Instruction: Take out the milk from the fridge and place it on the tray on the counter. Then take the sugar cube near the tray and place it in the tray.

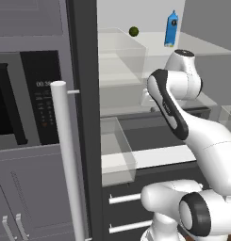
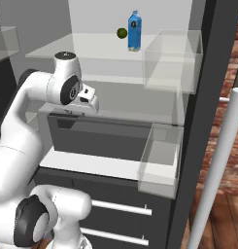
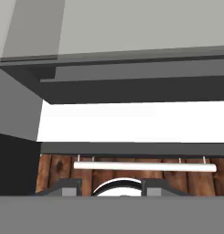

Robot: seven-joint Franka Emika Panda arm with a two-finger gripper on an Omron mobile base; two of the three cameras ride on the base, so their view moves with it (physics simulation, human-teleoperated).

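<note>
The fridge (image 2: 115,92) stands open, showing its pale interior and glass shelves. On the top shelf the bright-blue milk (image 1: 171,29) (image 2: 134,31) stands upright, untouched. My gripper (image 2: 89,101) hangs in front of the middle shelf, well below and to the left of the carton in the right base view. It points downward. In the hand view my gripper (image 3: 111,186) is open, its dark fingertips (image 3: 65,186) wide apart with nothing held between them; past them lie a white shelf (image 3: 131,121) and the wooden floor. The tray, counter and sugar cube are out of view.
A dark-green ball (image 1: 134,31) (image 2: 122,33) lies just left of the milk. Translucent door bins (image 1: 118,153) (image 2: 161,155) flank the opening. The silver bar handle (image 1: 66,160) (image 2: 218,160) rises close to the cameras. A black microwave (image 1: 22,99) sits left; fridge drawers (image 2: 121,208) below.
</note>
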